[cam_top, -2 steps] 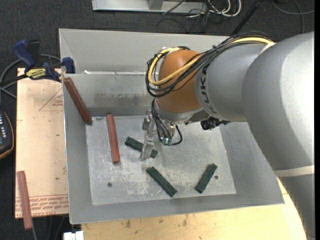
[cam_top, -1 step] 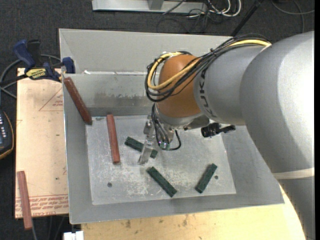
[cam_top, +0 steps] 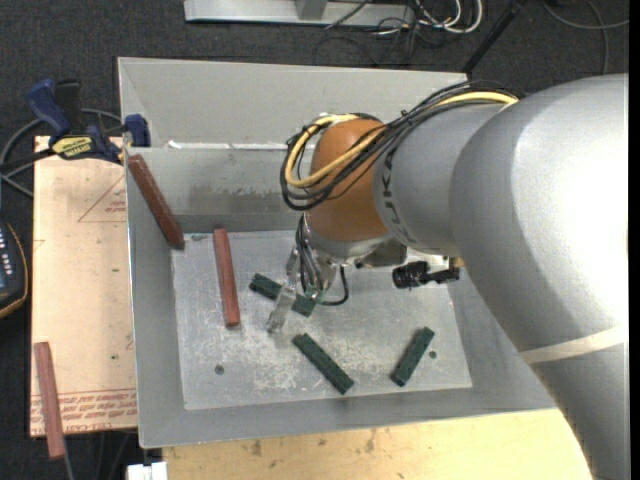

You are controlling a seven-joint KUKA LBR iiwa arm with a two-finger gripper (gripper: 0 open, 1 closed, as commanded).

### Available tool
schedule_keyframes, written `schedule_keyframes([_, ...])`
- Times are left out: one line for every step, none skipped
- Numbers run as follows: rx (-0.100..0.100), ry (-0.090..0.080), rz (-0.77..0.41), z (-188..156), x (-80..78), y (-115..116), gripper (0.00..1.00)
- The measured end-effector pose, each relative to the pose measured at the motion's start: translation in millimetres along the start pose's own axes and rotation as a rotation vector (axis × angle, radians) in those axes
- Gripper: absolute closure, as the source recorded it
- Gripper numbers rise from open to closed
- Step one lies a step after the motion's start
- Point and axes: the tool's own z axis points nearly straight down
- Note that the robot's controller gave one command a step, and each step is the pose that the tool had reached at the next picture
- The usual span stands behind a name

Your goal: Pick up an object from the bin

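My gripper (cam_top: 281, 314) is low over the middle of the bin floor, under the orange wrist cover. A small dark green block (cam_top: 304, 306) lies right against it, partly hidden by it. One end of this block (cam_top: 265, 287) shows just to the gripper's left. A longer dark green bar (cam_top: 322, 362) lies slanted on the floor just in front of the gripper. A red-brown stick (cam_top: 226, 276) lies lengthwise on the floor to the left.
Another dark green bar (cam_top: 412, 356) lies near the bin's front right. A second red-brown stick (cam_top: 155, 203) leans in the back left corner against the wall. The arm covers the bin's right side.
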Motion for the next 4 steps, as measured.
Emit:
schedule_keyframes([-0.001,-0.001,-0.001,0,-0.2,0,0.00])
schedule_keyframes([-0.002,-0.003,0.000,-1,-1.0,1,1.00])
schedule_keyframes([-0.002,-0.003,0.000,-8,-1.3,1,1.00])
schedule_keyframes([-0.004,-0.007,-0.002,-53,-2.5,2,1.00])
